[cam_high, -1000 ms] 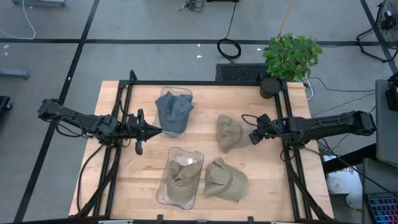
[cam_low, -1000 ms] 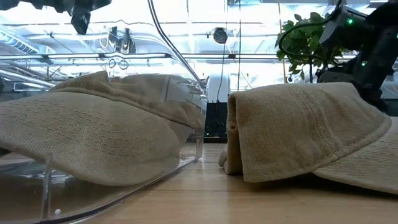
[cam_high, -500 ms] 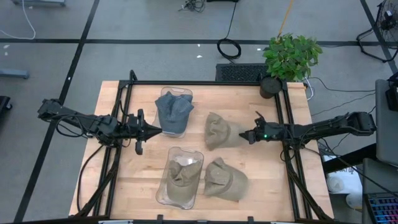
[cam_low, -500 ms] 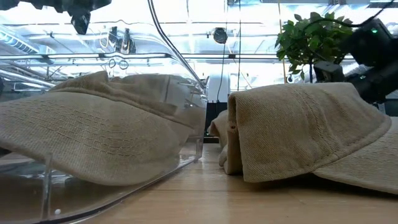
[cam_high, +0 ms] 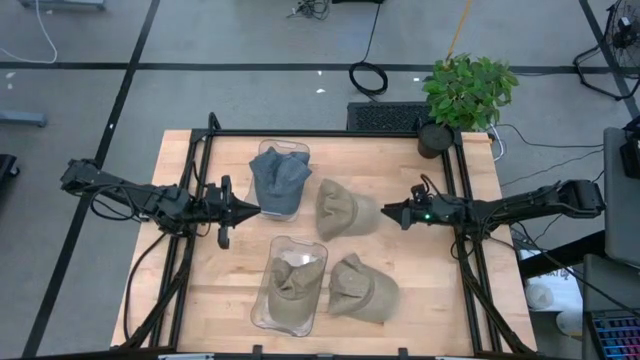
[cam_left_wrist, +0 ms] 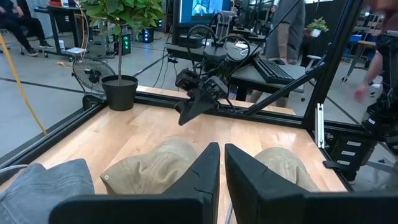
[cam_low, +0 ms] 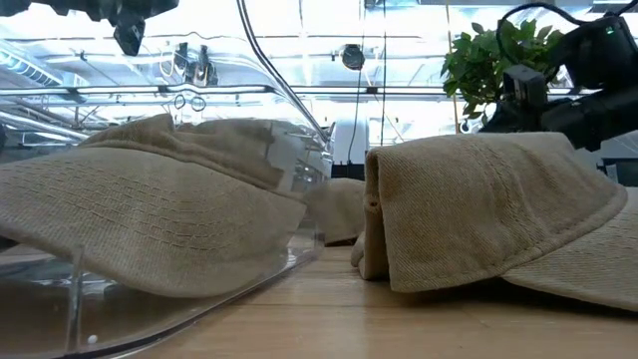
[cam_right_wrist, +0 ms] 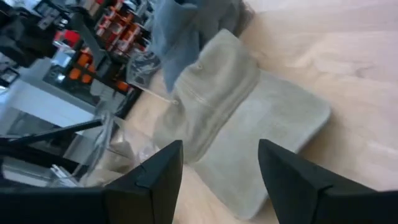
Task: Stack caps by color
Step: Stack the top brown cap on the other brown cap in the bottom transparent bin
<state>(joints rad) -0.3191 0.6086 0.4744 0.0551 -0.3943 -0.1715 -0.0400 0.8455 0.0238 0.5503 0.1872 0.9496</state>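
Loose tan cap now lies mid-table, just right of the far clear bin w/ the blue-grey caps. That bin is the landmark here. Vs a sec ago the cap has slid left, towards the bin: it was well right of it, close to the right gripper, and now sits near the bin's right wall, not touching as far as the high view shows. Brim points back toward the gripper.

Right gripper is just beside the cap's brim edge, on the side away from the bin, fingers part open and holding nothing; its wrist view shows the cap flat on the wood ahead of the open fingers. Looks like a shove or a drop-off, can't tell which. Arm has come in w/ the cap.

Meaning for the task: probably a reposition, not a sort. Tan belongs w/ tan, and the near bin, in front of the landmark bin, already has a tan cap in it; another tan cap lies loose just right of that one. So two tan caps are left outside, blue pile seems done.

Left gripper hangs at the landmark bin's left-front corner, fingers nearly shut, empty, unchanged over the last sec.
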